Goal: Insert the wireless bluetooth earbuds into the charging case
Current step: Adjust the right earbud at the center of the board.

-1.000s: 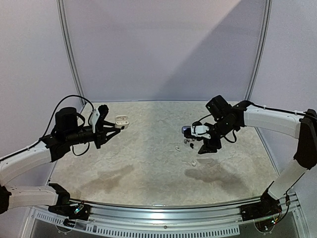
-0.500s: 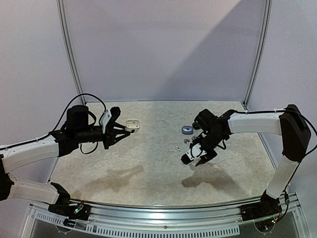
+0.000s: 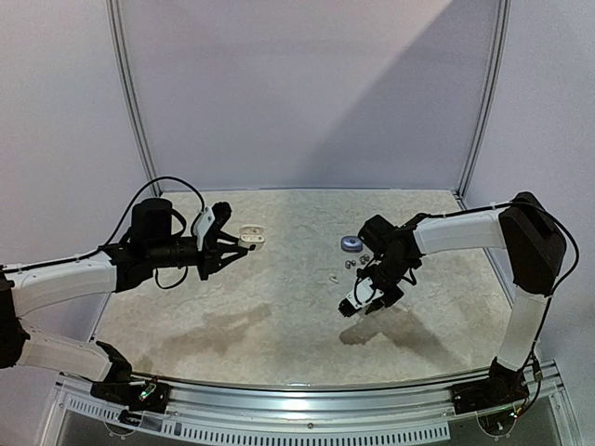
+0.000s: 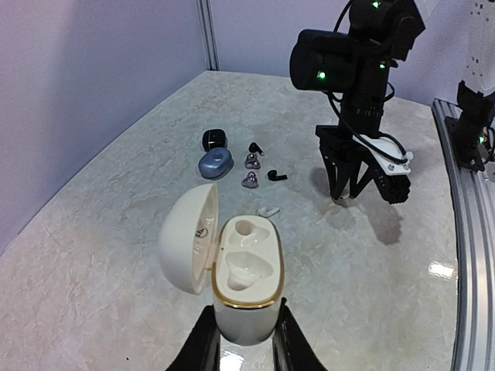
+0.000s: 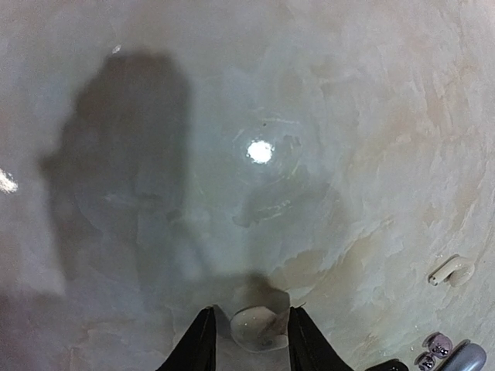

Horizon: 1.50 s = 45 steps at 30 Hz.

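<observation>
While left claw (image 4: 246, 342) clamps upright charging case (image 4: 247, 297) (lid (image 4: 186, 236) toward the back), right claw (image 5: 251, 318) straddles earbud (image 5: 259, 328), grip unclear.

This looks like a robot lab. A left arm (image 3: 56, 283) and a right arm (image 3: 465, 228) sit bolted by a metal rail (image 3: 297, 398) at the edge of a pale stone-look surface (image 3: 279, 288). Plain light walls (image 3: 307, 93) and thin metal poles (image 3: 130, 93) close it in.

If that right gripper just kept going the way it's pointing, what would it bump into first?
Most likely the white earbud: the right gripper points down with the earbud lying between its fingers, and the table is right beneath. Whether they already touch is hard to judge.
</observation>
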Motion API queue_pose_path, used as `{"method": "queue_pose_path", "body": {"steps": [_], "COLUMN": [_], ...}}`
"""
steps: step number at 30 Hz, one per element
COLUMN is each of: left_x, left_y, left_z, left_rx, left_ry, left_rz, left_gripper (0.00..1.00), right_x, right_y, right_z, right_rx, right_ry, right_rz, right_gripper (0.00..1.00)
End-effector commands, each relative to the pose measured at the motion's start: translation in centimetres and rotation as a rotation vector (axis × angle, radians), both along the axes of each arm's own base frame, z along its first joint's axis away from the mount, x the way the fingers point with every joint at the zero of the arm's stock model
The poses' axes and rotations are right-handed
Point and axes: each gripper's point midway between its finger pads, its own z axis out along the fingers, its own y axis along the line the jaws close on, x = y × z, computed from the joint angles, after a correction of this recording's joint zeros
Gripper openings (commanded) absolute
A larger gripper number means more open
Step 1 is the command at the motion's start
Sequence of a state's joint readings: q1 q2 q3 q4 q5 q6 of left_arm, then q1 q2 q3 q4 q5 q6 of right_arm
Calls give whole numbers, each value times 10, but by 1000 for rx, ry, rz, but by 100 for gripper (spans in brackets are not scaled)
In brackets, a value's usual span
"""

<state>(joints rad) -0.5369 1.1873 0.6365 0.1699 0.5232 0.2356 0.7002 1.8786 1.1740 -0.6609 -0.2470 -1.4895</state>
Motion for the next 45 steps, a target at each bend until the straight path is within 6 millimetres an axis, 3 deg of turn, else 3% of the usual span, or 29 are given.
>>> {"method": "queue_pose_path", "body": {"steps": [1, 10, 13, 16, 19, 28, 34, 39, 45], "left_x": [1, 3, 4, 7, 9, 11, 12, 12, 13], "left_y": [-6, -6, -4, -2, 1, 6, 7, 7, 8], "left_z": [2, 1, 1, 2, 2, -2, -3, -3, 0], "left_rx": [-3, -1, -3, -16, -32, -40, -41, -40, -35], "left_ry": [-24, -17, -10, 12, 40, 81, 74, 61, 37], "left_rz": [-9, -1, 17, 46, 87, 133, 138, 137, 136], "left_gripper": [0, 0, 0, 0, 0, 0, 0, 0, 0], "right_x": [-4, 2, 3, 10, 24, 51, 51, 48, 43], "right_y": [-3, 4, 11, 26, 31, -1, -36, -66, -73], "right_z": [-11, -7, 4, 27, 39, 18, 4, -11, -27], "right_rx": [-18, -6, 18, 61, 66, -3, -72, -165, -238], "right_ry": [13, 24, 56, 126, 229, 313, 298, 178, 165], "right_rz": [9, -31, -77, -223, -534, -1303, -1745, -1914, -1970], "right_gripper": [32, 15, 12, 9, 8, 0, 0, 1, 5]}}
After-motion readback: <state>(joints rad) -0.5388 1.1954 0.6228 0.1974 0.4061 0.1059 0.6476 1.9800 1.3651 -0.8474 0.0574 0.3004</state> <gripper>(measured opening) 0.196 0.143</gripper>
